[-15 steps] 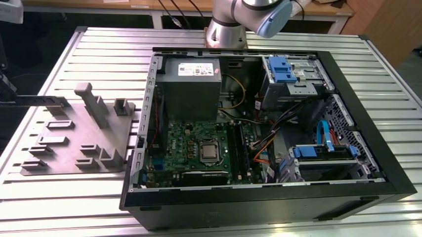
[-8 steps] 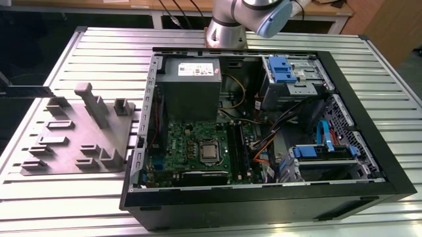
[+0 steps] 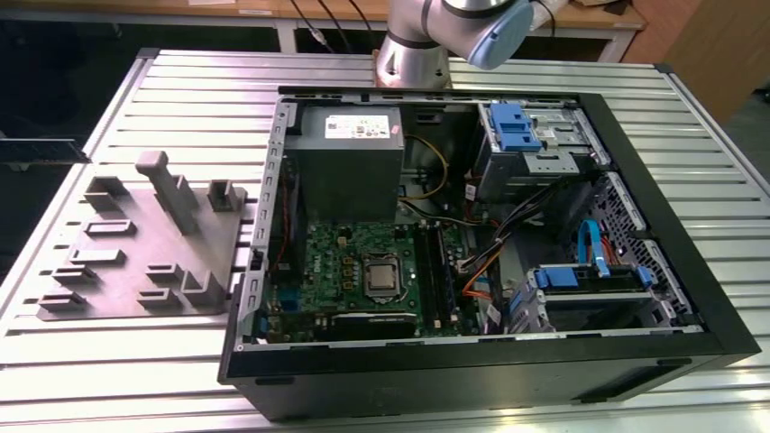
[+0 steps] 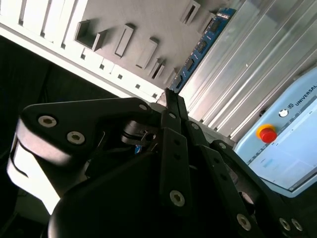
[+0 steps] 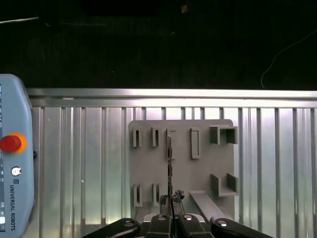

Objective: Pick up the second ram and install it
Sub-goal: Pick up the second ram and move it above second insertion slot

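Second ram [image 4: 201,47]: jaws are clamping closed on one end; stick is projecting beyond them over fixture tray [image 5: 203,171], lying at 9 o'clock of computer case [image 3: 481,374], exterior view

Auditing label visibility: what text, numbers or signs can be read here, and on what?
On the teach pendant: a line of brand lettering, not quoted; screen text blurred.
On the power-supply label: print too small to read.
On the second ram, held in the gripper: nothing legible.
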Controlling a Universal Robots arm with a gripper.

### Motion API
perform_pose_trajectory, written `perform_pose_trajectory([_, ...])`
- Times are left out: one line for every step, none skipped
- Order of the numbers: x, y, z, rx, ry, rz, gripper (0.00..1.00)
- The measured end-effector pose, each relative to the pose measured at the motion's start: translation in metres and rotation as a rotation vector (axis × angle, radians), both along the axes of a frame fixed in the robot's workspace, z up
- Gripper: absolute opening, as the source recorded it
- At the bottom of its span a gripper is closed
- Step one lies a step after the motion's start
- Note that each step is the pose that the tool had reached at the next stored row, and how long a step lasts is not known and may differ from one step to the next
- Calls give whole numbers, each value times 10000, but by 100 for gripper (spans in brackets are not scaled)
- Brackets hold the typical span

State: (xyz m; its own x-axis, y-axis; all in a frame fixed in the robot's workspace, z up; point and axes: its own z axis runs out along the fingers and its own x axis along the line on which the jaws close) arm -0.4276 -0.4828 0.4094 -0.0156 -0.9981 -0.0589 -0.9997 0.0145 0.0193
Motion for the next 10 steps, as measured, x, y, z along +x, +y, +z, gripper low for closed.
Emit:
perform_pose_trajectory([0, 0, 18, 0, 0, 0, 12])
perform_pose_trajectory([0, 0, 37, -1, 1, 0, 12])
perform_pose_trajectory([0, 0, 57, -1, 1, 0, 12])
perform_pose_trajectory([0, 0, 76, -1, 1, -1, 12])
perform_pose_trajectory([0, 0, 99, 0, 0, 0, 12])
perform_pose_trajectory([0, 0, 123, -1, 1, -1, 12])
perform_pose_trajectory([0, 0, 148, 0, 0, -1, 12])
perform_pose_trajectory([0, 0, 171, 0, 0, -1, 12])
perform_pose_trajectory([0, 0, 192, 0, 0, -1, 12])
perform_pose_trajectory([0, 0, 206, 0, 0, -2, 12])
